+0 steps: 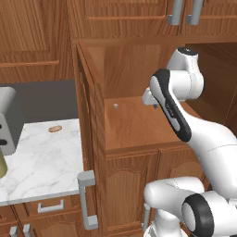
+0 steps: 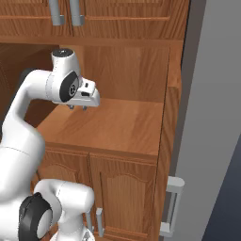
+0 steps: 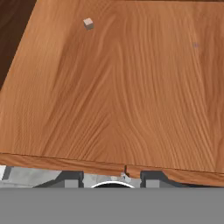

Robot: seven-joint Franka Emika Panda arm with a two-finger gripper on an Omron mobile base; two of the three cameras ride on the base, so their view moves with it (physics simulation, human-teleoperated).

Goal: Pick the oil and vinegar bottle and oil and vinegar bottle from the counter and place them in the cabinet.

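Far left, on the marble counter (image 1: 41, 157), an olive-yellow shape (image 1: 2, 165) is cut by the frame edge. It is probably one of the oil and vinegar bottles, but I cannot tell which, nor where the other stands. Right of it, the cabinet (image 1: 92, 115) is open, its shelf (image 2: 113, 127) bare but for a small pale cube (image 3: 88, 23). My gripper (image 2: 77, 107) hovers over the shelf front, jaws open, nothing between them. Judgement: back straight out, clear of the door edge, before swinging left.
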